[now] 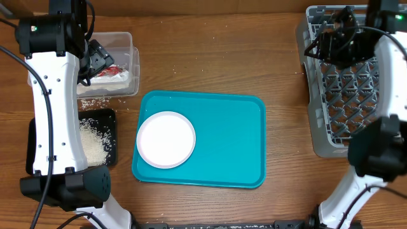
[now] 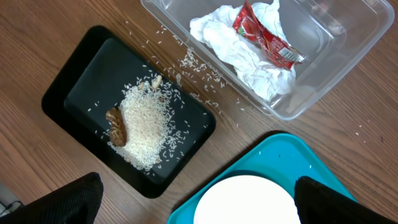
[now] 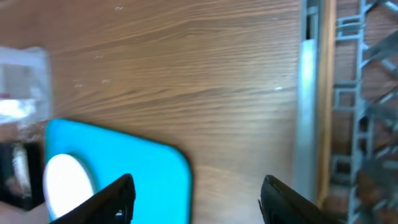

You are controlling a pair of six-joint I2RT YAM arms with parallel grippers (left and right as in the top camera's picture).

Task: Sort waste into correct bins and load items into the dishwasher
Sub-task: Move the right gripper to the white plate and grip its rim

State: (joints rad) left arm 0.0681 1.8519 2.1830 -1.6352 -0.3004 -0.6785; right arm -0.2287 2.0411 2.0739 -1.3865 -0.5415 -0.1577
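So the white plate [image 1: 166, 138] sits flat on the left of the teal tray [image 1: 229, 140]. I'd pinch its rim and stand it between the dish rack [image 1: 318, 133] pegs. The right gripper [image 3: 199, 202] hangs spread and empty over the rack, and the left gripper [image 2: 199, 205] is wide apart too. It's a wooden table [image 1: 222, 63], with loose rice [image 1: 95, 102] by the clear tub [image 1: 130, 63].

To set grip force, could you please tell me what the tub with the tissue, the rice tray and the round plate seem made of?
Tub: clear glossy plastic; the wooden table shows through its walls. Rice tray: likely matte black plastic, with rounded corners and little sheen. Plate: smooth, uniform white, ceramic or melamine; the look leaves that open.
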